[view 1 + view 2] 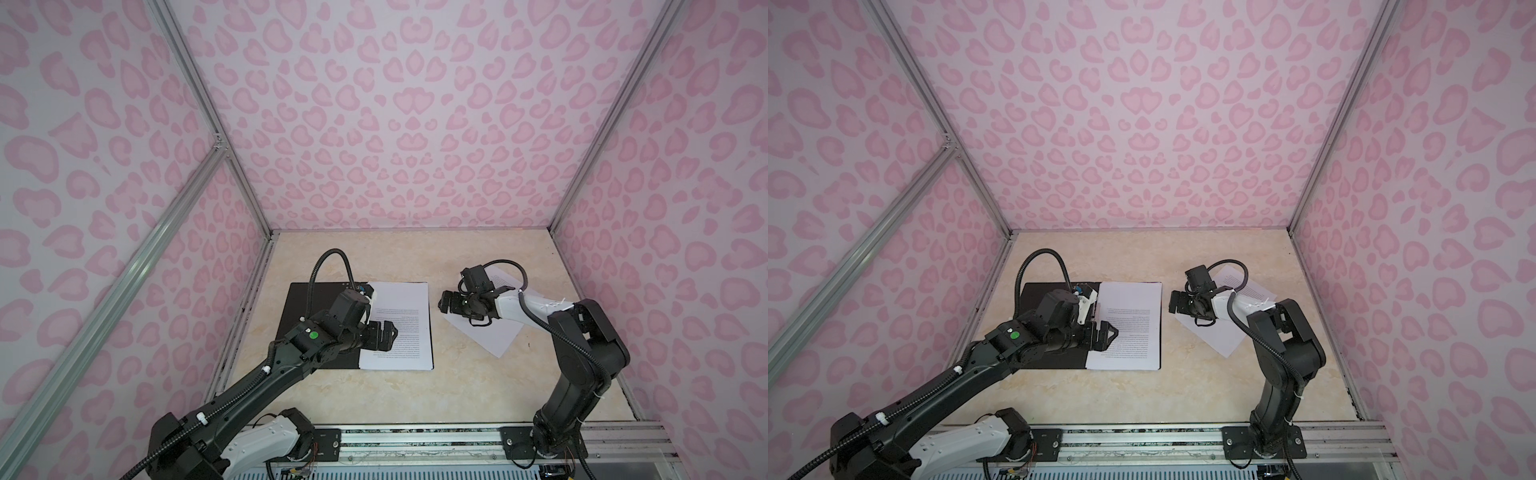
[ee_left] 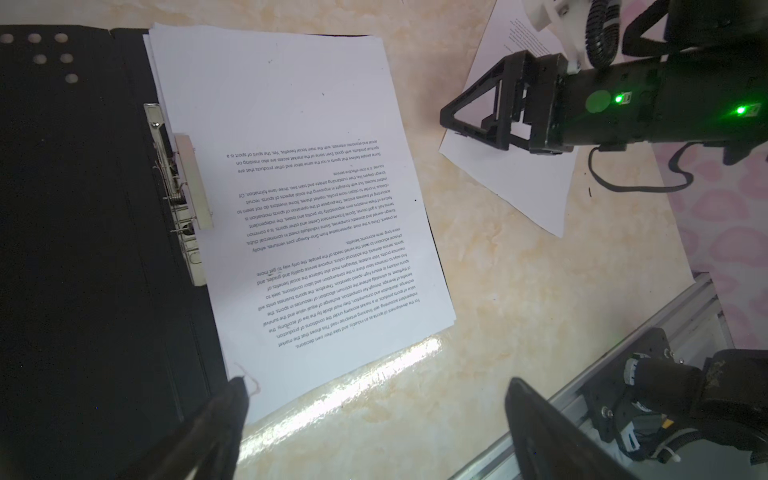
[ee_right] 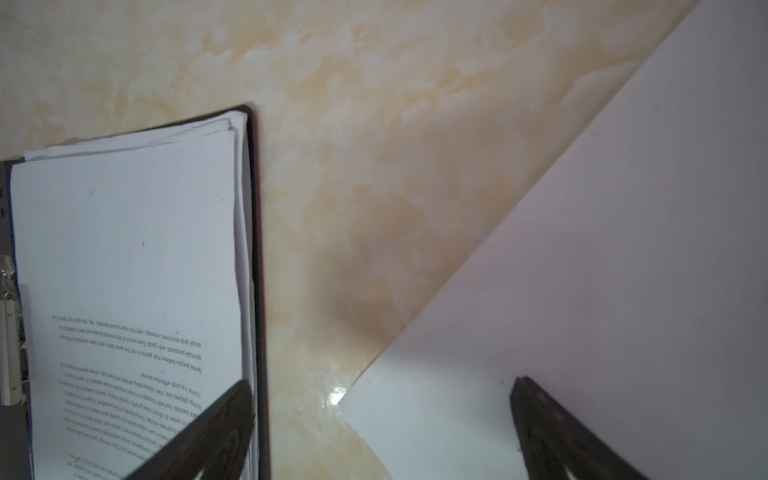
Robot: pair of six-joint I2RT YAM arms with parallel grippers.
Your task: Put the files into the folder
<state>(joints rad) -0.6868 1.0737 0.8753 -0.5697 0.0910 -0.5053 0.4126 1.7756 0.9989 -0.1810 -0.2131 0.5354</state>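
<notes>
Left of the table's middle, the folder (image 1: 296,320) lies open and flat, its black inside facing up. The metal clip (image 2: 187,195) runs along its spine, just beside the left edge of the papers. A stack of files (image 1: 405,307) rests on the folder's right half, printed text up and corners slightly fanned. The wrist views show several sheets (image 3: 124,228) with the folder's dark edge peeking out along their right side.

The left end effector (image 1: 386,332) hangs over the near left part of that stack. Its jaws are spread wide with nothing between them. In the left wrist view one finger (image 2: 232,399) shows over the stack's near corner and the other over bare table.

Further right, past a strip of bare table, one loose sheet (image 1: 494,336) lies turned at an angle, well apart from the folder. The right end effector (image 1: 446,303) sits low over that sheet's left corner, pointing toward the folder. Its jaws also stand apart and empty: in the right wrist view one finger (image 3: 540,415) shows over the loose sheet (image 3: 582,249) and the other over the stack's edge. I cannot tell whether it touches the paper.
</notes>
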